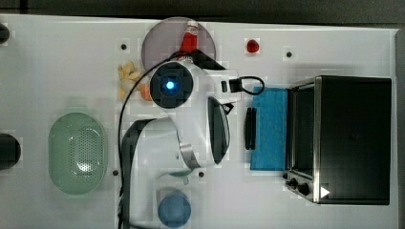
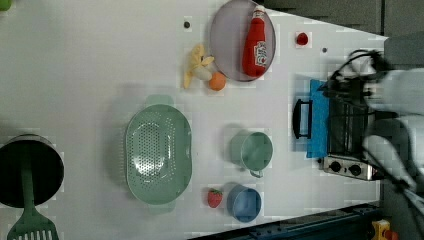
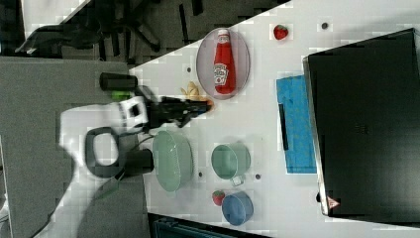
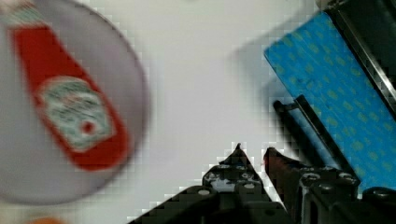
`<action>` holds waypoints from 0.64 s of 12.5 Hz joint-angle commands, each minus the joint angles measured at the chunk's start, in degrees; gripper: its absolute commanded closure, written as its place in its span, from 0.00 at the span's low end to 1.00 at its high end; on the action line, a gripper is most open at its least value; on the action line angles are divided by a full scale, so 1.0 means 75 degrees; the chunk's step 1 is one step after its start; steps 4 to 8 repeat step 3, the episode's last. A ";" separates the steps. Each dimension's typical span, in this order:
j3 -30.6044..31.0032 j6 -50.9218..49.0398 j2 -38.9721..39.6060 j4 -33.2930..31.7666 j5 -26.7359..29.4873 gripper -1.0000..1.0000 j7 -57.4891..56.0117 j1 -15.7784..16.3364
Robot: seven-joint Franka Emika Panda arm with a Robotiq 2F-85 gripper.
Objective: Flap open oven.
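Hovering gripper (image 4: pixel 252 156) nr oven (image 4: pixel 336 88) door handle, not touching.

The ketchup bottle (image 2: pixel 256 44) lies on the plate (image 2: pixel 226 47).

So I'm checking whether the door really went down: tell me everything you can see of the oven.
The oven is a boxy toaster oven with a black top and silver metal front frame, standing at the top view's right end of the white table. Its blue-tinted glass door lies flapped open, flat and level over the table, its black bar handle at the far edge. Small black knobs sit on the front. The claw hangs near the handle, not touching.
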 commanded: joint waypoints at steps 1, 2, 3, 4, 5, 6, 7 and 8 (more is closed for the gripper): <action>-0.0097 -0.0535 -0.0531 -0.0008 0.0967 0.82 0.0310 -0.0110; -0.0102 -0.0650 -0.0825 -0.0002 0.1310 0.82 0.0316 -0.0109; -0.0097 -0.0722 -0.1114 0.0023 0.1556 0.82 0.0355 -0.0108; -0.0097 -0.0722 -0.1114 0.0023 0.1556 0.82 0.0355 -0.0108; -0.0097 -0.0722 -0.1114 0.0023 0.1556 0.82 0.0355 -0.0108; -0.0097 -0.0722 -0.1114 0.0023 0.1556 0.82 0.0355 -0.0108; -0.0097 -0.0722 -0.1114 0.0023 0.1556 0.82 0.0355 -0.0108; -0.0097 -0.0722 -0.1114 0.0023 0.1556 0.82 0.0355 -0.0108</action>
